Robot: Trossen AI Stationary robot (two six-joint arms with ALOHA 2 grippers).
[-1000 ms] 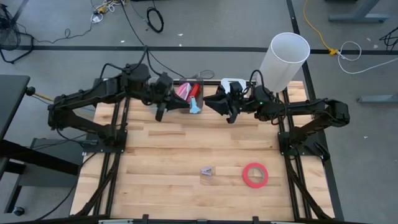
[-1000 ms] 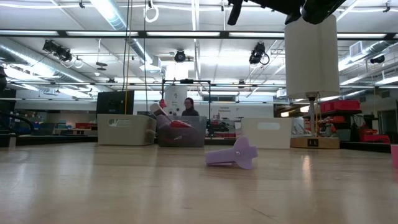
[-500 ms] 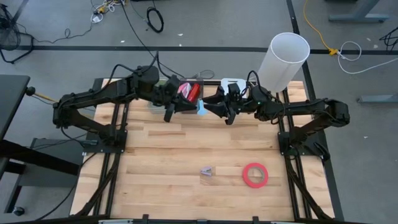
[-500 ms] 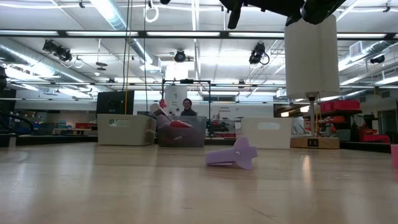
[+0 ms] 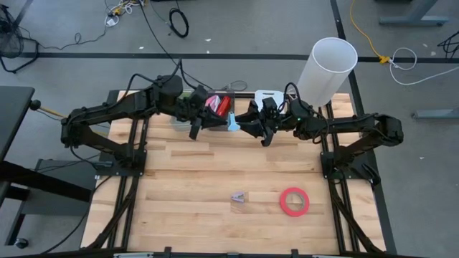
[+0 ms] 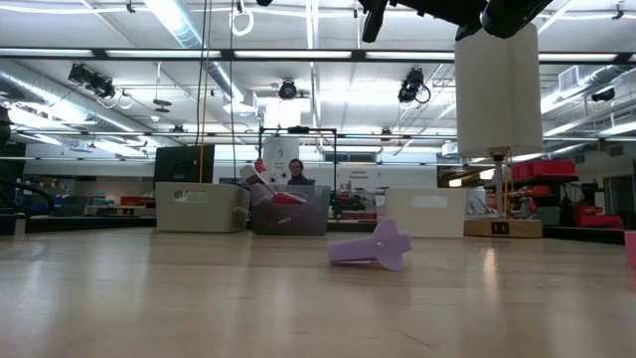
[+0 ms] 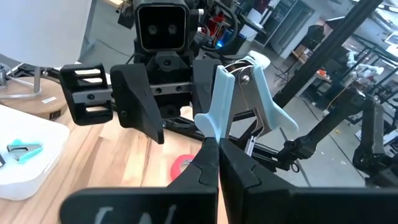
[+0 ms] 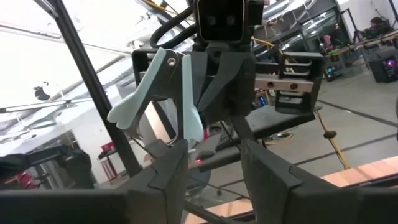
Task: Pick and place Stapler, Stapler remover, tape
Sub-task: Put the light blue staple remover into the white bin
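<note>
My left end effector (image 7: pixel 214 146) is clamped on the light-blue staple remover (image 7: pixel 239 93) above the counter (image 5: pixel 215 179); my right end effector (image 8: pixel 211 155) faces it, fingers parted, gripping nothing.

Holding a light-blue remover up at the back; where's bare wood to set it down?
Bare wood runs across the table between the arms and the purple stapler remover, and left of that remover. Crowded: the back edge, where the left gripper holds the light-blue remover facing the right gripper, and around the red tape.
</note>
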